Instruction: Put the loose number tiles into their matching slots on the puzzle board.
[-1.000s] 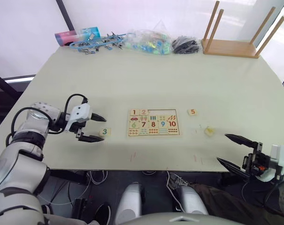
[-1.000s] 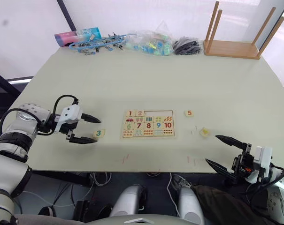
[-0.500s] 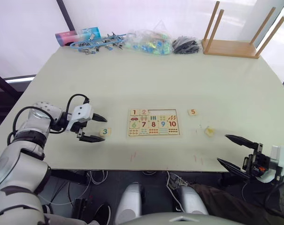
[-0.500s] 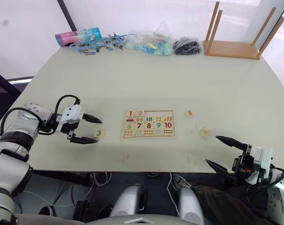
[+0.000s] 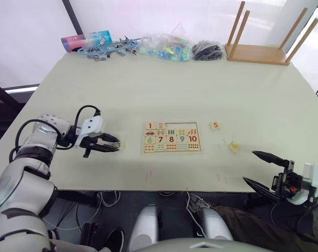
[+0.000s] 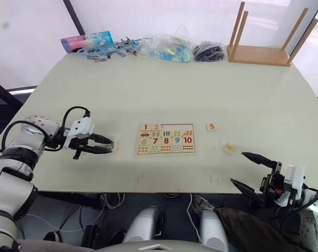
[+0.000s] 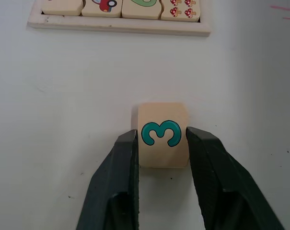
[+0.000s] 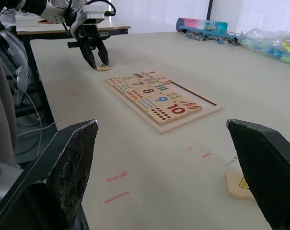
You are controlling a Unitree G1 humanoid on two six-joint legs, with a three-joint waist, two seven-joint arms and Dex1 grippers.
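Left claw point(image 7: 160, 143) low over the tabletop, fingers closed in, right claw point(image 5: 264, 169) spread wide, idle

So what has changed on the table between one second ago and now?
The left end effector has closed its fingers on the green 3 tile, which lies on the table to the left of the puzzle board. Before, the fingers were open around it. The right end effector stays open at the table's near edge; the 5 tile has not moved.

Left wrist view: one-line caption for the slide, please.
Left gripper closes on the green 3 tile, just short of the puzzle board.
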